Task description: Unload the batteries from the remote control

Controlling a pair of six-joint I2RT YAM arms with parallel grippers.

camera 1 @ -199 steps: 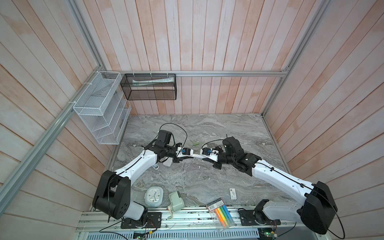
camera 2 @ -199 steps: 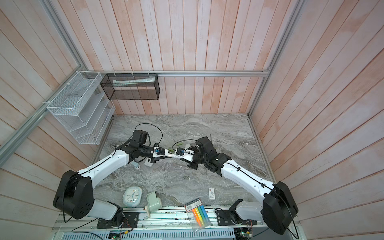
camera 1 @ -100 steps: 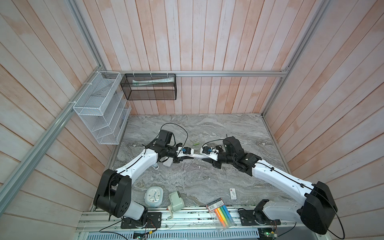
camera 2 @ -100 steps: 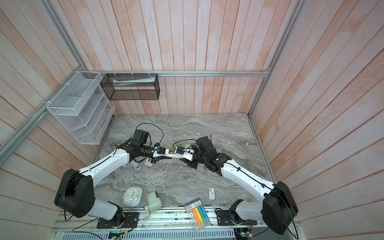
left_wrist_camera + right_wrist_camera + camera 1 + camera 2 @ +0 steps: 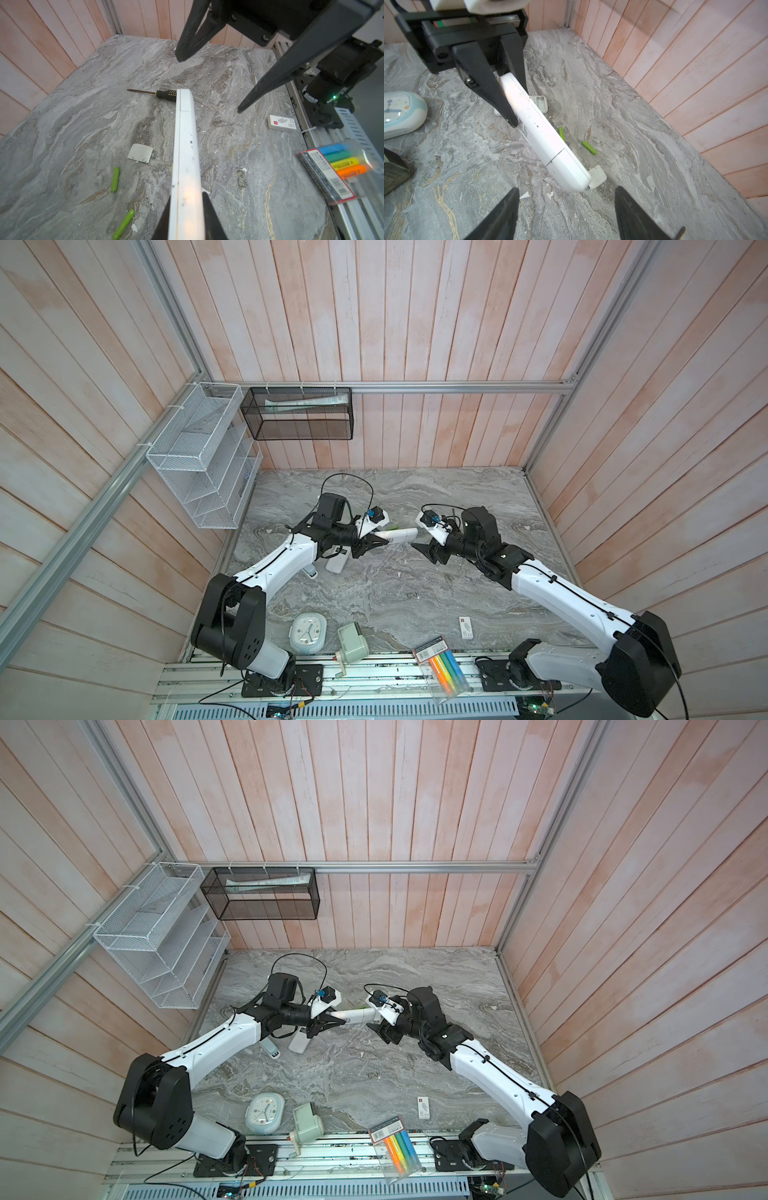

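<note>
Near the middle of both top views, the left end effector (image 5: pixel 187 199) clamps one end of a long, slim white remote control (image 5: pixel 397 534) raised off the grey marbled surface (image 5: pixel 374 597), the right end effector (image 5: pixel 209 84) gapes wide and empty just beyond its free end, and two thin lime-green batteries (image 5: pixel 115 179) lie loose below.

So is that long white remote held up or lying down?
Held up. The left end effector clamps one end of the remote; its other end hangs above the table. The right end effector is open, not touching it.
</note>
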